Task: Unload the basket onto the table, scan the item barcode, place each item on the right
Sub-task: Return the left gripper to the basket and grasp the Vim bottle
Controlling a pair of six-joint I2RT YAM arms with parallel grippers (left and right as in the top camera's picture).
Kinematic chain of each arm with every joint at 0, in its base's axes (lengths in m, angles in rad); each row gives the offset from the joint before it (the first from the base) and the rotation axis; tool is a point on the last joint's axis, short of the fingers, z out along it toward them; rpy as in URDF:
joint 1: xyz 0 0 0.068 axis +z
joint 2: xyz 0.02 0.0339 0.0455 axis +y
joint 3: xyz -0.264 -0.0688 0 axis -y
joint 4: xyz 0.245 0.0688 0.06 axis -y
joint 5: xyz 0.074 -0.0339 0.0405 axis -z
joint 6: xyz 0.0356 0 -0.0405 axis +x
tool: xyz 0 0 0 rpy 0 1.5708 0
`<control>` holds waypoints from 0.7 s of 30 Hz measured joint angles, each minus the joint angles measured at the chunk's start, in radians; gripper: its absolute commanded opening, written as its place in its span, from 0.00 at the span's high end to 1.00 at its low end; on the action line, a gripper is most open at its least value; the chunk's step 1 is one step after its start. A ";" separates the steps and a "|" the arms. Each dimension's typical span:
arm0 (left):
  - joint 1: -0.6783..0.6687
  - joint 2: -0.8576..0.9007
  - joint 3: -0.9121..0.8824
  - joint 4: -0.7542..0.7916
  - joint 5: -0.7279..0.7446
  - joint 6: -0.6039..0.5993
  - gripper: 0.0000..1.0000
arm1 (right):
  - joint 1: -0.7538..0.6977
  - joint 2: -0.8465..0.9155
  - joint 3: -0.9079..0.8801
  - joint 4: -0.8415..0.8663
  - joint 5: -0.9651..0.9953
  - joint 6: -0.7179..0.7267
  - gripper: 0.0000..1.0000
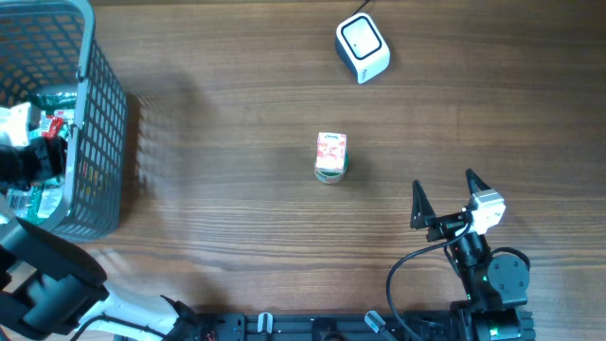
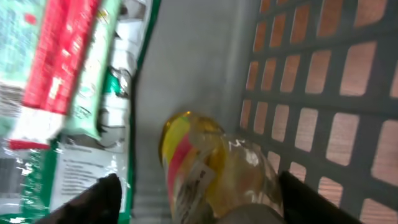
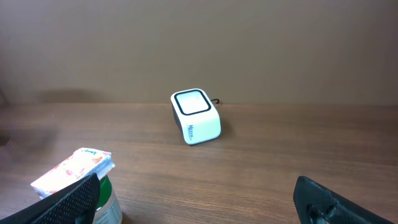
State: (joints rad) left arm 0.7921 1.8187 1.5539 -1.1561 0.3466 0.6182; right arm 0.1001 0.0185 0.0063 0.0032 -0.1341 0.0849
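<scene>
My left gripper (image 2: 198, 190) is down inside the grey mesh basket (image 1: 102, 114). Its jaws stand on either side of a clear yellow-and-pink wrapped item (image 2: 214, 155) with a white label; a gap shows at the left finger (image 2: 102, 199). From overhead the left gripper (image 1: 30, 157) is a dark shape among the basket's packets. The white barcode scanner (image 1: 363, 47) sits at the back of the table, just right of centre, and is also in the right wrist view, scanner (image 3: 196, 116). My right gripper (image 1: 444, 182) rests open near the front right, holding nothing.
A small green cup with a pink-and-white lid (image 1: 331, 156) stands mid-table, well to the left of my right gripper. Green-and-white packets (image 2: 81, 155) and a red-and-white pack (image 2: 56, 56) lie in the basket beside the item. The basket wall (image 2: 323, 106) is close on the right.
</scene>
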 measured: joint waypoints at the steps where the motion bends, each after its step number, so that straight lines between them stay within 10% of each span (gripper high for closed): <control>1: 0.000 0.000 -0.015 0.000 0.000 -0.002 0.35 | 0.000 0.000 0.000 0.000 0.000 0.000 0.00; 21: 0.000 0.001 -0.052 0.087 0.064 -0.066 0.66 | 0.000 0.000 0.000 0.000 0.000 0.000 0.00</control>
State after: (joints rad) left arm 0.7921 1.8198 1.5017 -1.0687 0.4107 0.5522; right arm 0.1001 0.0185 0.0063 0.0032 -0.1341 0.0849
